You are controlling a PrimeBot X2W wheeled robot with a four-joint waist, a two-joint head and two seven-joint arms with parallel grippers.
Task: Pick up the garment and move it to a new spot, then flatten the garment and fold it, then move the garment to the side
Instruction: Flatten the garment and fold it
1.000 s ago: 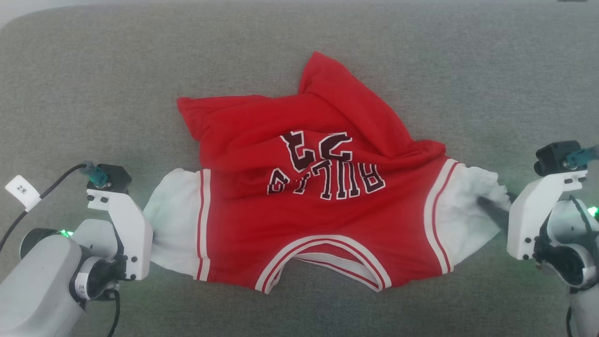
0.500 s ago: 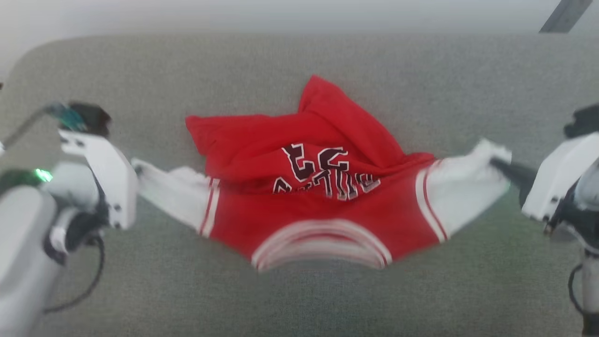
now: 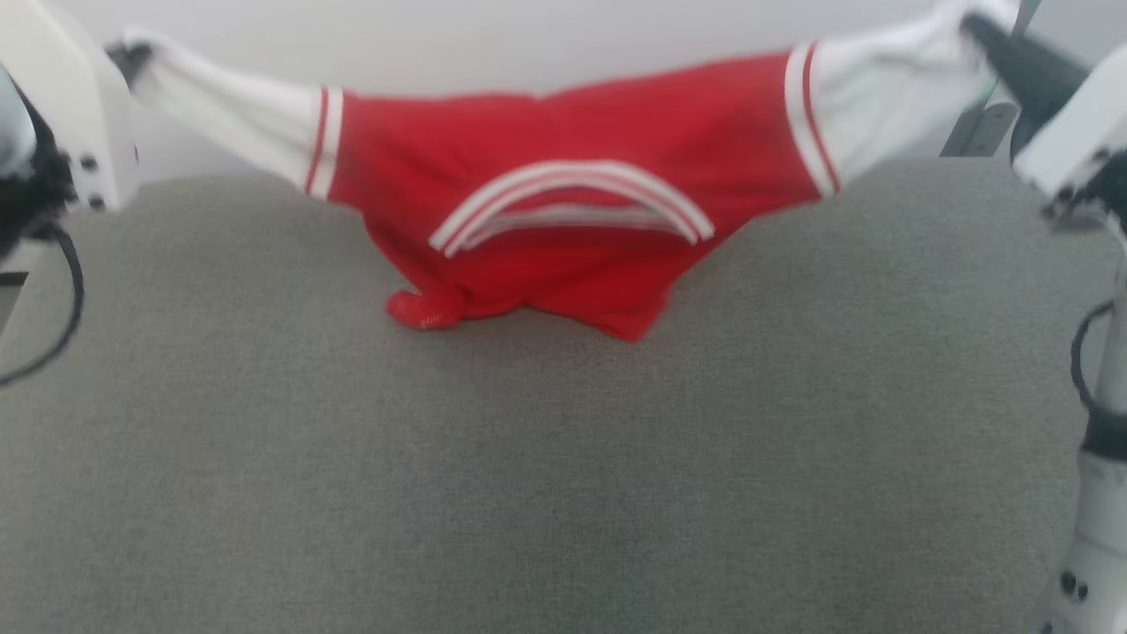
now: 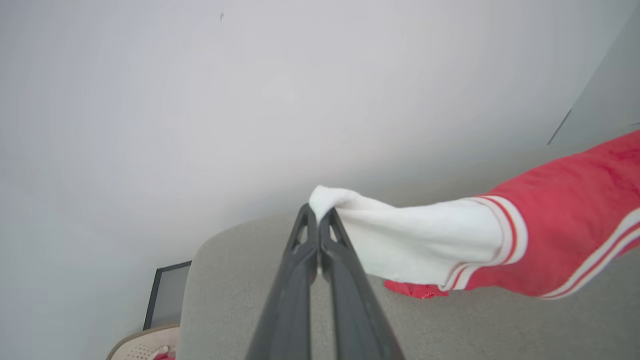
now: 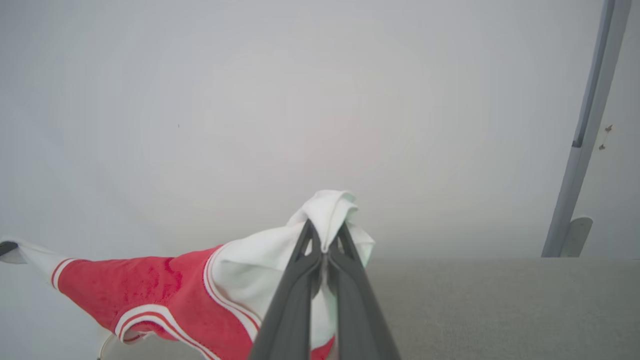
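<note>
Nearest me, at 6 o'clock in the head view, the grey fabric-covered table [image 3: 563, 493] lies bare. Further out, toward 12 o'clock, the garment [image 3: 572, 123] hangs above the table with its striped collar facing me. Its lowest red folds are bunched and appear to touch the table. The printed side is not visible from here.

The garment's long axis runs sleeve to sleeve, 9 to 3 o'clock, with the body sagging between. The left tool [image 4: 318, 212] is closed on the white cuff at about 10 o'clock. The right tool [image 5: 325, 230] is closed on the bunched white cuff at about 2 o'clock. Each arm holds one end, and neither is nearer the red body.

My judgement is that the garment is picked up but not yet laid at a new spot. The set-down turns on the 9-to-3 line, with both tools level and equally spread so the cloth lands flat. The trailing folds could drag and tuck under, and the narrow cuff grips could slip.

Farthest out stands a pale wall [image 3: 493, 44], with a grey upright post [image 5: 582, 130] near 2 o'clock, right beside the right cuff in view. Nothing obstructs the path.
</note>
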